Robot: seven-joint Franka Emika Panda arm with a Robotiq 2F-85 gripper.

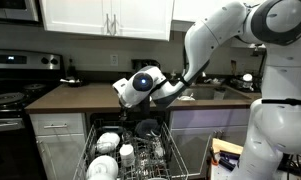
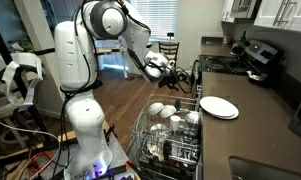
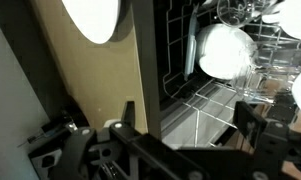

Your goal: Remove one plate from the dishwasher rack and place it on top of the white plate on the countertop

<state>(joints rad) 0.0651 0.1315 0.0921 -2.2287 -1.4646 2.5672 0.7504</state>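
Observation:
The dishwasher rack [image 1: 125,158] is pulled out below the countertop [image 1: 80,96] and holds white bowls and dishes; it also shows in an exterior view [image 2: 168,135] and in the wrist view [image 3: 205,105]. The white plate [image 2: 218,107] lies flat on the countertop [image 2: 260,135] beside the rack, and shows at the top left of the wrist view [image 3: 90,18]. My gripper [image 3: 190,125] is open and empty. It hovers above the rack's edge next to the counter in both exterior views [image 1: 140,86] [image 2: 175,72]. A white bowl [image 3: 225,50] stands among the tines ahead of it.
A stove [image 1: 10,95] stands at the end of the counter, also seen with pots in an exterior view [image 2: 252,55]. A sink [image 1: 215,90] is set into the counter near the robot's base. White upper cabinets [image 1: 105,15] hang above. A chair [image 2: 170,50] stands on the wooden floor.

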